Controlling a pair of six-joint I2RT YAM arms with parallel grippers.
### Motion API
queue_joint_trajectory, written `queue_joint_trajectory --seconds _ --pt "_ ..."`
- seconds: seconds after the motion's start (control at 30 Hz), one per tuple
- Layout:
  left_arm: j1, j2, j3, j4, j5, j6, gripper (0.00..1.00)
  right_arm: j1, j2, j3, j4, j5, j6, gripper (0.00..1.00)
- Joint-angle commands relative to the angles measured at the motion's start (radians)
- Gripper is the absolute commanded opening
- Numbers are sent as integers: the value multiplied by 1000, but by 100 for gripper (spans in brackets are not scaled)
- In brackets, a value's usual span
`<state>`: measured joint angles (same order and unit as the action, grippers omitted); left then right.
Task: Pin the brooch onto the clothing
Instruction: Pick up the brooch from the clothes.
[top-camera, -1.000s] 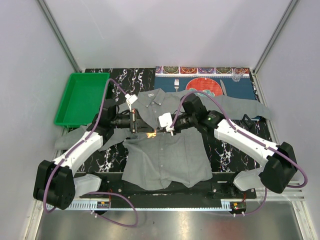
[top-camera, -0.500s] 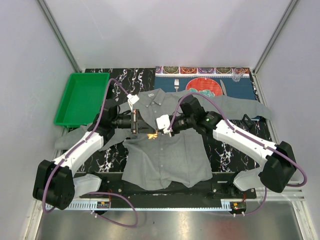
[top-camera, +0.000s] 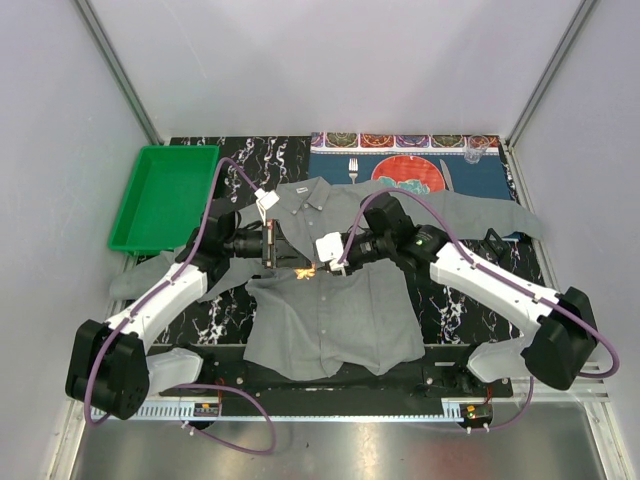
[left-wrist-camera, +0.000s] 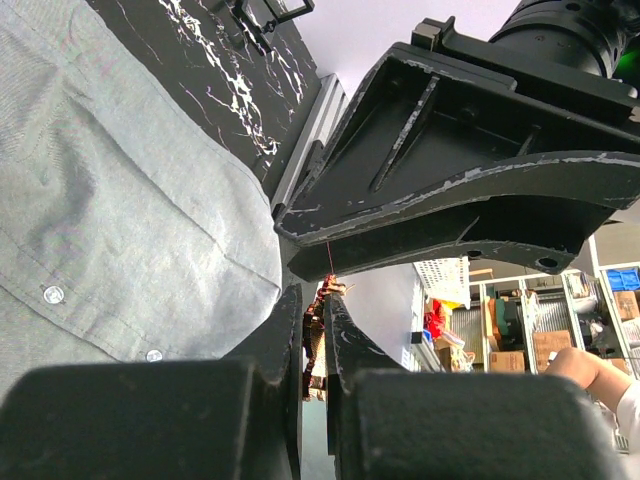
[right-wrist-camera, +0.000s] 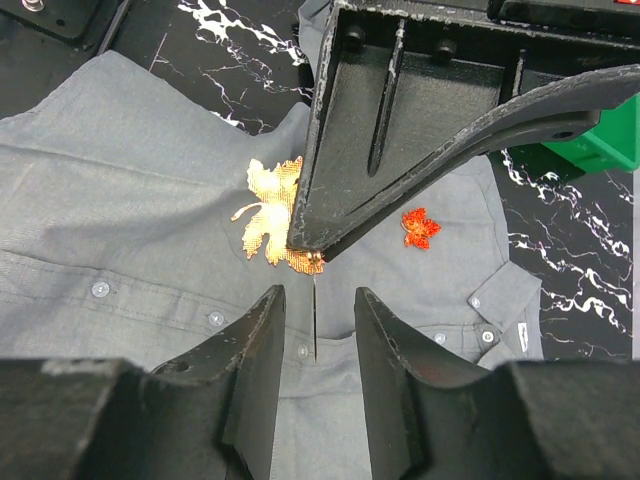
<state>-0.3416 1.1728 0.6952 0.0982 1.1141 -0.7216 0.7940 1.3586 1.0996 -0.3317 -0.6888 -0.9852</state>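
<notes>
Right hand (right-wrist-camera: 317, 300) has just widened; its fingers now stand apart on either side of the thin pin (right-wrist-camera: 314, 335) without touching it, so I judge it has let go. Left hand (right-wrist-camera: 312, 250) is clamped narrow on the edge of the gold leaf brooch (right-wrist-camera: 262, 222), which is held in the air above the grey shirt (top-camera: 330, 320) spread on the bench (top-camera: 225, 322). Fastening looks unfinished to me. Green tray (top-camera: 160, 200) shows nothing inside.

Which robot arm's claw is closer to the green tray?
Left. The left claw, shut on a gold leaf brooch, hangs over the shirt to the right of the green tray; the open right claw faces it from farther right.
</notes>
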Motion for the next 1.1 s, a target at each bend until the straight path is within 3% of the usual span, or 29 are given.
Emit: queue_joint_trajectory --seconds 0.0,0.2,0.4,0.5,0.63,0.73,0.93,1.07 --pt "4 -9 21 6 18 2 0 10 -32 6 6 8 -9 39" --pt "4 -13 18 5 18 -1 0 10 -7 29 11 -5 0 29" --pt "3 -21 7 5 18 2 0 10 -4 36 6 0 -6 0" --pt "3 -25 6 6 15 4 0 10 -9 32 17 2 14 0" --pt "9 -39 -2 37 18 1 45 10 -16 22 33 0 42 0" --pt "10 -51 -20 66 21 -16 59 10 -15 22 37 0 59 0" --pt "13 -67 -51 127 12 -61 61 10 -19 14 57 -5 80 0" --pt "13 -62 -57 162 -2 -93 56 8 -19 14 80 -14 112 0"
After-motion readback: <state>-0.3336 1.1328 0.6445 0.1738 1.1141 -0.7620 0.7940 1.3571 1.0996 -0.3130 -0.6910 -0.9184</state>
